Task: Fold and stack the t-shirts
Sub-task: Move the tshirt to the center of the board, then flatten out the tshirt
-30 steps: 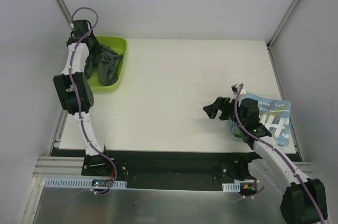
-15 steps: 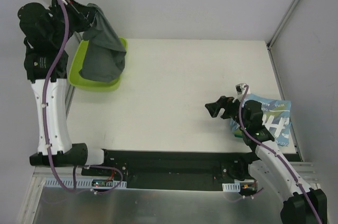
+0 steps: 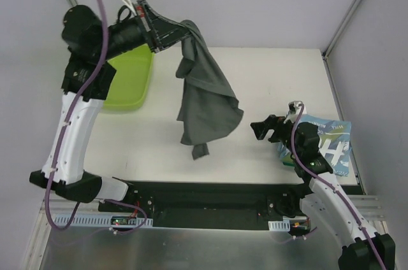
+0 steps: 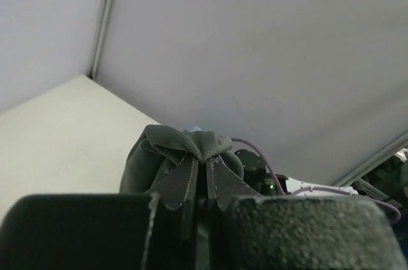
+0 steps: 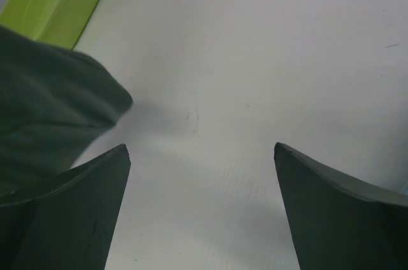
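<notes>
the left gripper is raised high over the far left of the table, its two fingers pinched tight on a bunched fold of the dark grey t-shirt. in the left wrist view the jaws meet, with gathered grey cloth puffing out just past the tips. from that pinch the shirt hangs in the air as a long, loose drape, widening at the middle and narrowing to a small tail at its lowest end. seen from above, the tail falls over the near middle of the white table; whether it touches the surface cannot be told. the left arm reaches up and across from its base at the near left corner. below the arm, a lime-green tray sits at the far left of the table, partly hidden by it.

the right gripper is held over the near right part of the table, fingers spread wide with nothing between them, pointing left toward the hanging shirt. its wrist view shows bare table between the two dark fingers, a lobe of grey cloth at the left edge and a corner of the tray at top left. behind this gripper, partly under the right arm, a light blue t-shirt with white lettering lies folded flat at the near right edge of the table, well apart from the grey one
</notes>
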`<action>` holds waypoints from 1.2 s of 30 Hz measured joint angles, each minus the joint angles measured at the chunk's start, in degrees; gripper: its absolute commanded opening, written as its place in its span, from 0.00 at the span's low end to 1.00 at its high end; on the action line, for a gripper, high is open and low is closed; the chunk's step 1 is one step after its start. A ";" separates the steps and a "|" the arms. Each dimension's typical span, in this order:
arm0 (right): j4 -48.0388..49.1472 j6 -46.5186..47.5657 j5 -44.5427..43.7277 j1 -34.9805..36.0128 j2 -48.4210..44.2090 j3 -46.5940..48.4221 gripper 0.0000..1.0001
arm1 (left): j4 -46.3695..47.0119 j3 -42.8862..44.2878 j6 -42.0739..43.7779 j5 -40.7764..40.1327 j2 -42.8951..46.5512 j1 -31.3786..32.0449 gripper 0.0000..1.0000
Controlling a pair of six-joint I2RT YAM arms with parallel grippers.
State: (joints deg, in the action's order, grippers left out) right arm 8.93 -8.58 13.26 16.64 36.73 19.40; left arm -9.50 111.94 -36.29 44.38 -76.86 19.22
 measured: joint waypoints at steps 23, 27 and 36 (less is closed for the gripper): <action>-13.90 2.19 -5.49 1.90 8.48 7.50 0.97 | 2.10 -52.72 3.52 -15.30 -2.82 -12.04 0.99; -20.41 2.75 -5.57 7.02 10.21 11.30 0.97 | 2.93 -57.11 6.21 -17.07 3.56 -8.55 0.99; -30.21 -3.06 -8.22 20.50 9.99 8.94 0.96 | 2.84 -58.53 9.55 -19.91 0.15 4.11 0.99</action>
State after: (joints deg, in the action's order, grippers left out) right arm -21.28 -11.64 5.04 37.15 46.72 28.34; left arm -6.66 53.41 -26.74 24.47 -76.71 23.33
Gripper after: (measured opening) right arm 0.976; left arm 0.990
